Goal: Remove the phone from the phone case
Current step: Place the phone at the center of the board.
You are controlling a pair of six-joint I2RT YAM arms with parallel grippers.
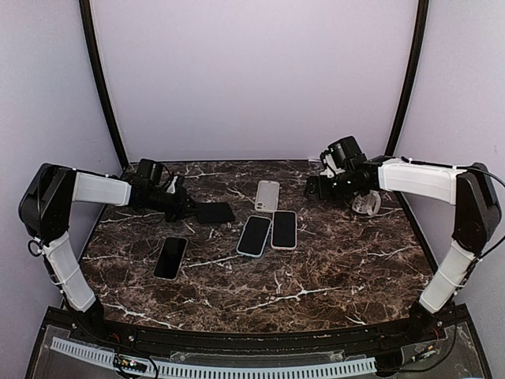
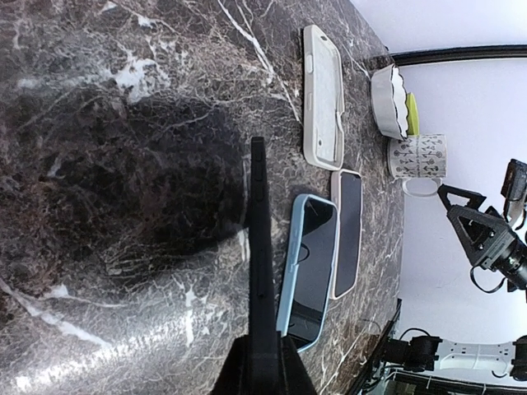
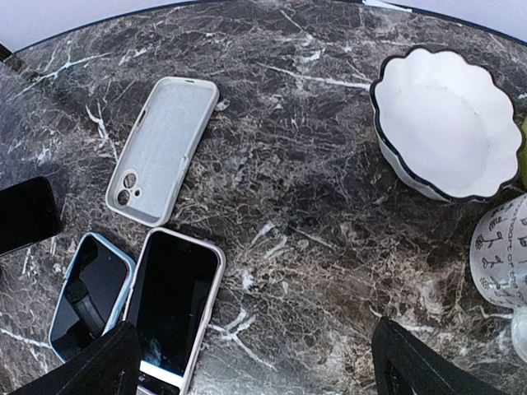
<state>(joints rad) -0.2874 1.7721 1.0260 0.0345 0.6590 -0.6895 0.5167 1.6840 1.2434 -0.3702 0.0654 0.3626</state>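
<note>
Left end effector [image 1: 192, 210] is clenched on a black phone [image 1: 215, 212], held flat just left of the empty grey case [image 1: 267, 195]. Right end effector [image 3: 255, 362] is released, fingers wide apart, positioned right of that case. Tabletop [image 1: 331, 268] is dark marble. Bowl [image 3: 445, 123] and mug [image 3: 502, 251] stand well right of the case. Blue-cased phone [image 1: 254, 235] and pink-cased phone [image 1: 284, 229] lie edge to edge, screens up, just on the case's near side. A bare phone [image 1: 170, 257] lies well to the case's near left.
</note>
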